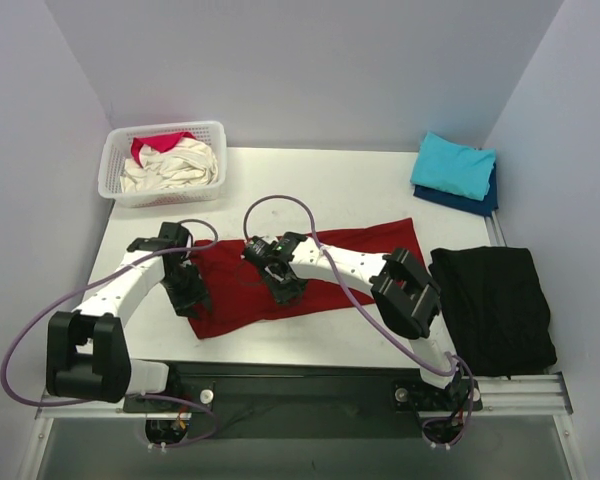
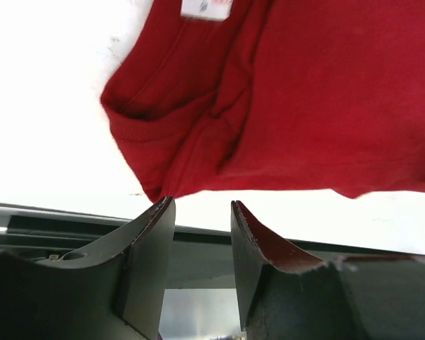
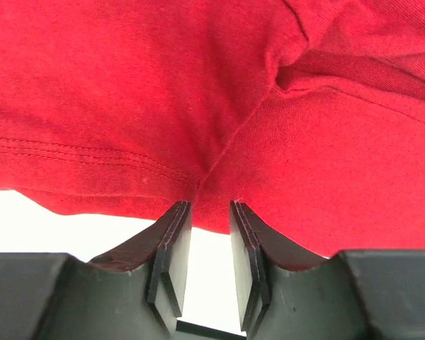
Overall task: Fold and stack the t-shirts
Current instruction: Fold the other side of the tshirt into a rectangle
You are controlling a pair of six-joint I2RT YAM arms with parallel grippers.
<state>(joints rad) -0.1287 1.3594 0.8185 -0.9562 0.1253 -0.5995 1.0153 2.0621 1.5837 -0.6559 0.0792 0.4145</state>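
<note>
dk red tee (image 1: 370, 250) matt knit cloth, basket (image 1: 166, 196) wht plastic lattice, tabletop (image 1: 330, 190) smooth matt

Top view: fixed, high above the near edge, looking down and forward over the whole table (image 1: 330, 190).
Left wrist view: close and low, looking past the left tool (image 2: 202, 205) at a corner of the red tee (image 2: 304, 106) and bare table.
Right wrist view: closer still, looking past the right tool (image 3: 209, 205); the red tee fills most of the frame.
All three views share the red tee.
</note>
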